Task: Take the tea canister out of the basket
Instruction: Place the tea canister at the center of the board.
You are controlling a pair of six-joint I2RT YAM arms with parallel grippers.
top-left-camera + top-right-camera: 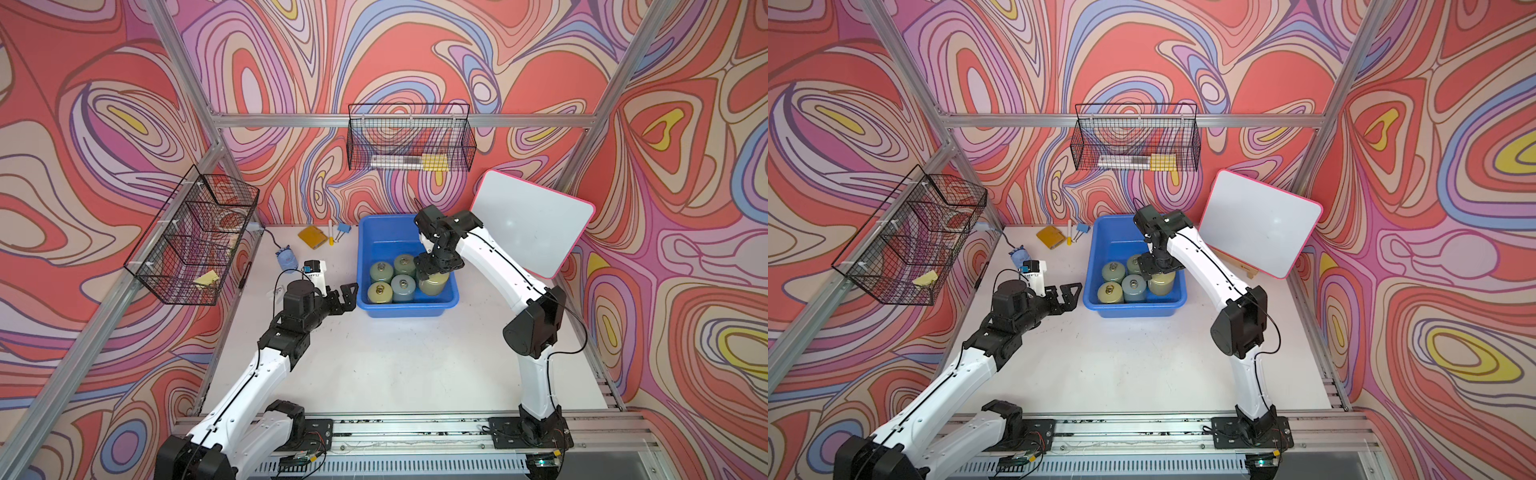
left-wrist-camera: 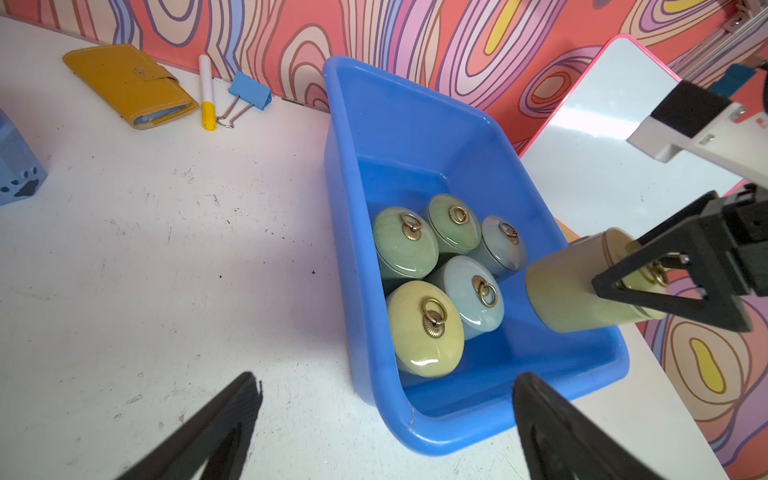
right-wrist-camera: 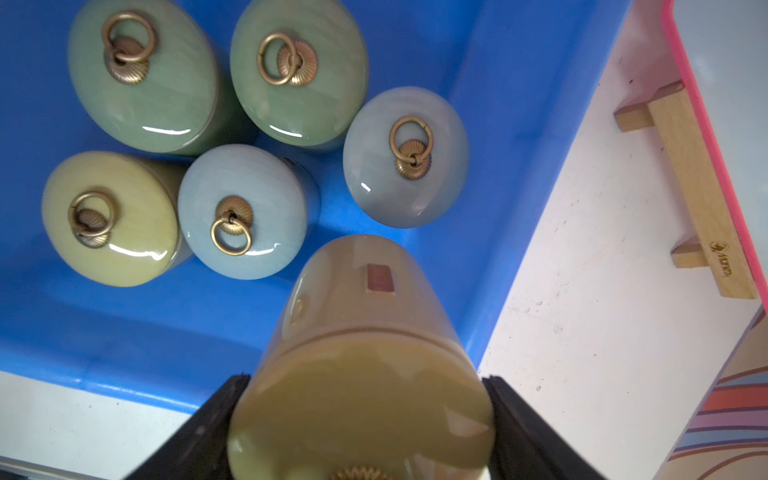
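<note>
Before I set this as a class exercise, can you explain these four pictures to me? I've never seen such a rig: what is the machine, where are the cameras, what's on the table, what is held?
It is a robot with two arms mounted at the near edge of a table. Each arm ends in a two-fingered gripper. Two pictures look down on the whole scene from overhead. The other two come from cameras on the arms' wrists.

On the table are a blue basket and, near the back wall, a wallet, a marker and a clip. A whiteboard leans at the side.

The right gripper is shut on a canister, seemingly lifted above the five others in the basket. The left gripper is open and empty, beside the basket.
</note>
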